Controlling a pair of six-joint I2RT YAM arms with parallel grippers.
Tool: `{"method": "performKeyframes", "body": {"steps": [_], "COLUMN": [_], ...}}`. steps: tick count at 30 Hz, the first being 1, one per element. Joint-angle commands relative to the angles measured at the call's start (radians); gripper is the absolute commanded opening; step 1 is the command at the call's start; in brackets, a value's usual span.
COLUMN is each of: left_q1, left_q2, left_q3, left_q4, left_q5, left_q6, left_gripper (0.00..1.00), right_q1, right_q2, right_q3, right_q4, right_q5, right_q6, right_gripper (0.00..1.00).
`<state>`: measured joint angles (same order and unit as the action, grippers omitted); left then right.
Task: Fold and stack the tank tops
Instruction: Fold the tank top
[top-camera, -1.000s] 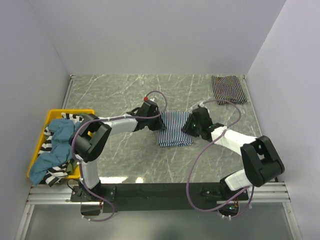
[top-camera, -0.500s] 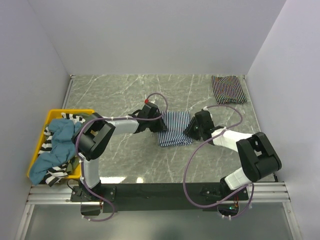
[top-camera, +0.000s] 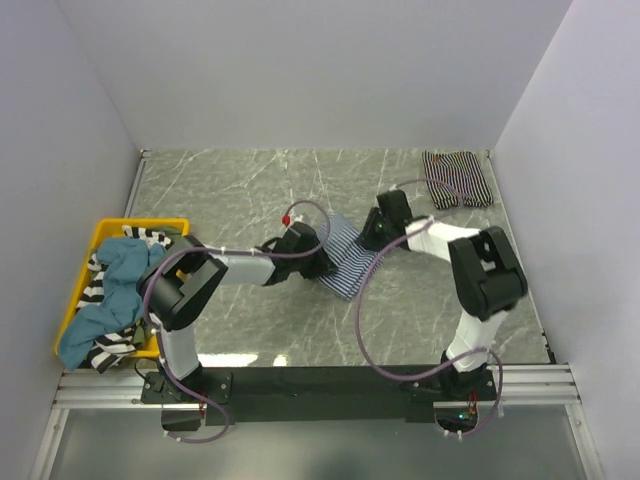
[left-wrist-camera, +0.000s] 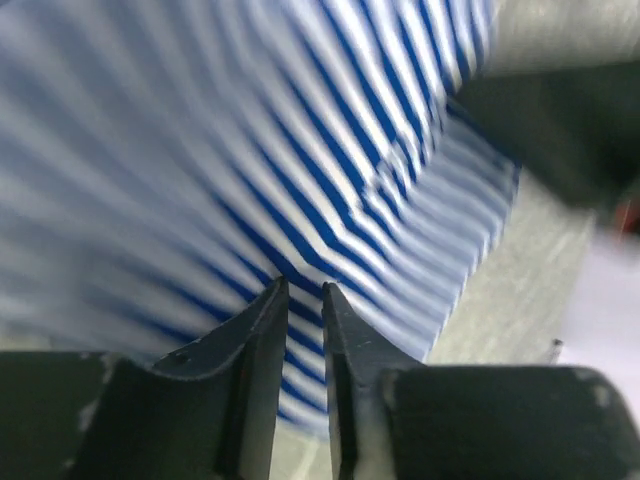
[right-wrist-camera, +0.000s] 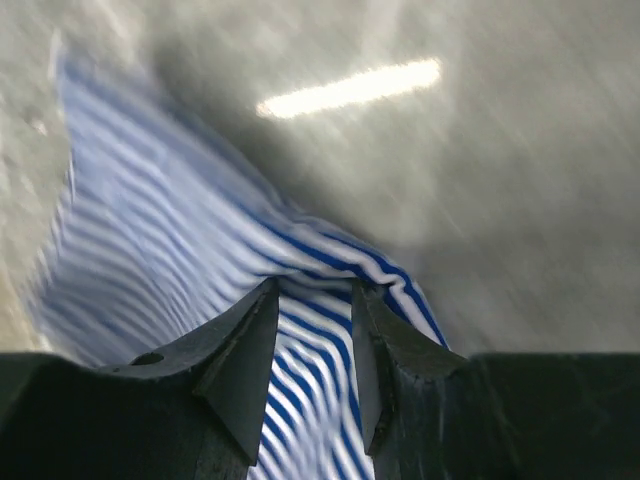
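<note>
I see right gripper (right-wrist-camera: 315, 288) clenched on blue-striped top (top-camera: 347, 266); left gripper (left-wrist-camera: 305, 292) jaws narrow against same top, grip unclear.

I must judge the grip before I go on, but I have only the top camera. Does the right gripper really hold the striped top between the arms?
Observer: Yes. In the right wrist view the top passes between the fingers of the right gripper and rises there in a ridge.
Operator: And the left one?
Observer: The left gripper has its fingers nearly together. Stripes show through the thin gap, but I cannot tell if the cloth is pinched.
Operator: What colour are the stripes? Here they look dark.
Observer: Blue on white, in both wrist views.
</note>
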<state>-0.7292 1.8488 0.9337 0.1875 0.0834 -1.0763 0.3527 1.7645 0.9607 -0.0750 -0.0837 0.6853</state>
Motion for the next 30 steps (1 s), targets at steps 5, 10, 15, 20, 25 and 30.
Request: {"method": "performKeyframes", "body": {"steps": [5,10,15,20,25,30], "left_q1": [-0.226,-0.240,-0.202,-0.155,-0.009,0.065], "left_q2": [-0.066,-0.059,-0.108,-0.200,-0.203,-0.007], "left_q3": [-0.082,0.008,0.048,0.123,0.148,0.422], "left_q4": [0.023,-0.014,-0.016,-0.155,-0.233,-0.396], "left_q5": [-0.134,-0.142,-0.125,-0.200,-0.124,-0.051], "left_q6": [-0.264,-0.220,-0.134,-0.017,0.092,0.338], "left_gripper": [0.32,0.36,0.39,0.41,0.42,0.43], "right_q1": [-0.001,0.012,-0.018,-0.044,-0.028,0.184], "right_q2": [0.344,0.342,0.124,-0.266,-0.633,-0.977], "right_q3": [0.453,0.540,0.494,0.221,-0.225,-0.500], "right_q4": [-0.175,-0.215,-0.212,-0.148,-0.060,-0.078], "right_q5": [-0.229,-0.194,-0.030,0.103,0.087,0.171], "right_q6": [-0.179,-0.208,-0.198,-0.039,0.143,0.406], "right_gripper": [0.43,0.43,0.48,0.54,0.57,0.57]}}
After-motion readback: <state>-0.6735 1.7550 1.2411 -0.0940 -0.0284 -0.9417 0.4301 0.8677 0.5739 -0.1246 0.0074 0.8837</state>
